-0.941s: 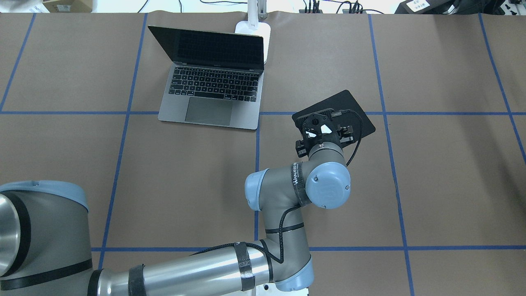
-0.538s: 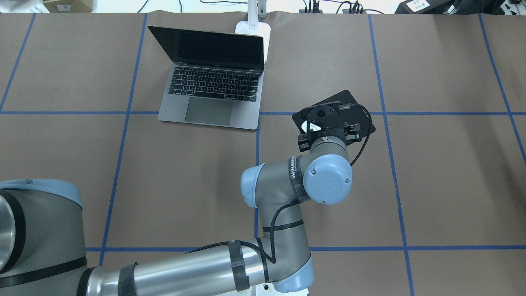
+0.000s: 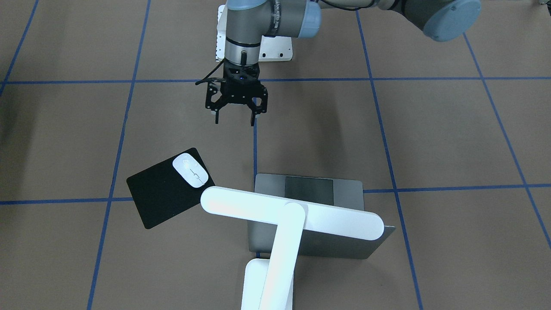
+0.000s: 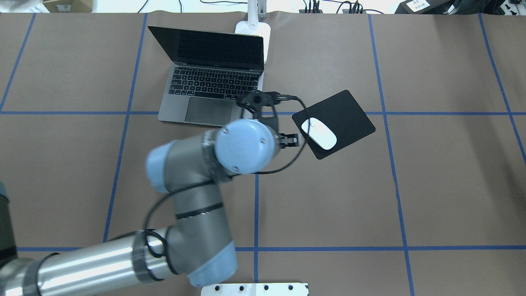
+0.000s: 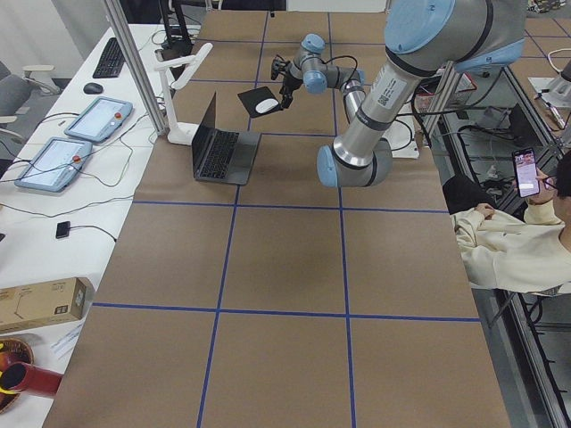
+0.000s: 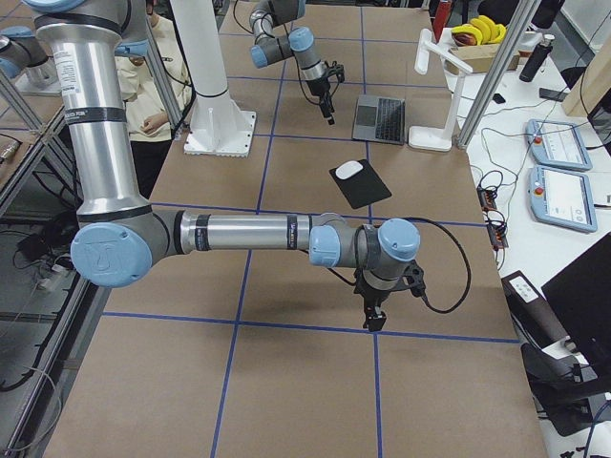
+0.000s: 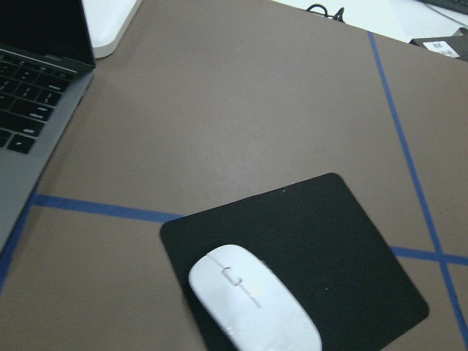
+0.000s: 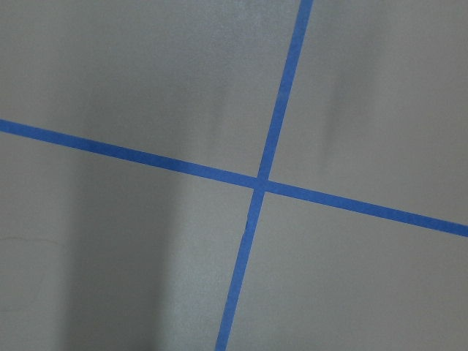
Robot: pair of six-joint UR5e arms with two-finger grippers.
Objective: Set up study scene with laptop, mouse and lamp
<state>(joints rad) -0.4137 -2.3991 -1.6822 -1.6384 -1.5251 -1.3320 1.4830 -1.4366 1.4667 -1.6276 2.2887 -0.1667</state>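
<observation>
1. Laptop (image 4: 215, 83): stands open on the brown surface (image 4: 452, 185), toward the far side, screen dark, keyboard facing the robot.
2. Lamp (image 3: 335, 220): rests its white base just behind the laptop's lid, at the far edge. Slants upward; in the front-facing view, crosses in front of the lid and keyboard with its long bar head.
3. Mouse (image 4: 319, 133): lies on a black pad (image 4: 349, 111), at the corner nearest the robot and the laptop, long axis slanted, with nothing touching it.
4. Black pad: lies flat and askew to the robot's right of the laptop, near but apart, and covers part of a blue tape line (image 4: 452, 113).
5. Left claw (image 3: 234, 122): hangs pointing down above the surface on the robot's side of laptop and pad. Fingers spread wide, holds nothing, touches neither.
6. Right claw (image 6: 371, 322): points down well above bare surface, well apart from laptop, mouse and lamp. Shows only in a side view; fingers spread wide.
</observation>
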